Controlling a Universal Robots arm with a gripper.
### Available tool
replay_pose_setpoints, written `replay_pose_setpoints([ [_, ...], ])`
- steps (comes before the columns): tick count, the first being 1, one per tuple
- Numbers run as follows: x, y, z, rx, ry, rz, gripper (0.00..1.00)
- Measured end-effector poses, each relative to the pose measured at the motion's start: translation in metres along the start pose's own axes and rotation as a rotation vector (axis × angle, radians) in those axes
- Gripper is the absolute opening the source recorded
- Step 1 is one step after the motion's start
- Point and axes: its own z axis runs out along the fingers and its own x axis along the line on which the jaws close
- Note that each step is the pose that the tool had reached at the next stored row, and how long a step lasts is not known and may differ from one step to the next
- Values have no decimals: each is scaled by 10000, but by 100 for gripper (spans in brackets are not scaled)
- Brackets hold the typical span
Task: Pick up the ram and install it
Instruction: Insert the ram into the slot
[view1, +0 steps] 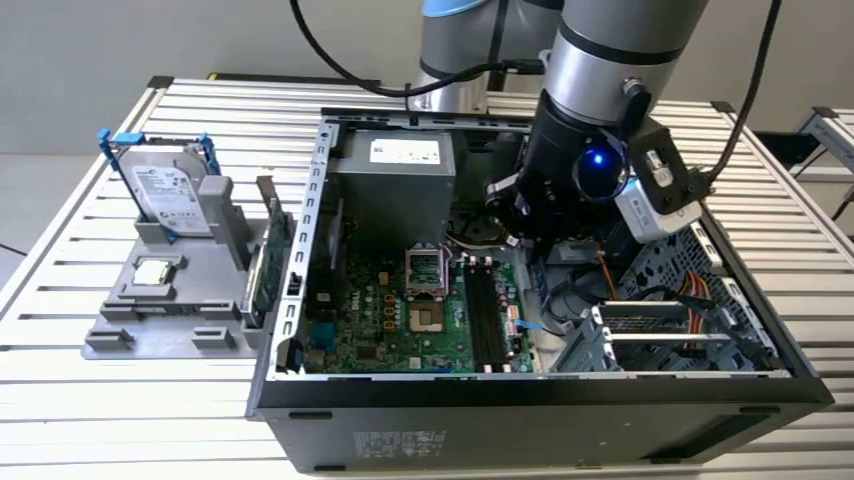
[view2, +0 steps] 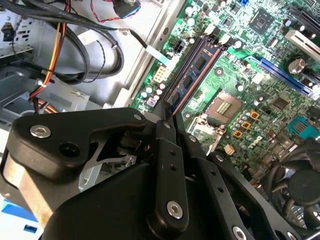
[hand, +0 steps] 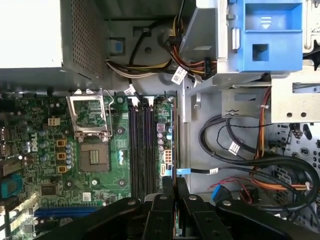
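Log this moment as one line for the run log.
phase: install | gripper: shut on ram | place: inside case, near memory slots | ram: not seated

slatted metal table (view1: 80, 400) bears an open computer case (view1: 534, 420) and, seemingly, a grey holder (view1: 160, 320).

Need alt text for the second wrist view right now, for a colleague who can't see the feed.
The black gripper fills the foreground, its fingers closed together over the end of the ram, a dark stick held above the green motherboard. The empty processor socket lies just beyond it, and bundled cables run across the metal case floor alongside.
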Motion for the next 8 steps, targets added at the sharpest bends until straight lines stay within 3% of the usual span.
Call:
replay_pose_setpoints([
  [8,44,-3,118,4,1,-15,0],
])
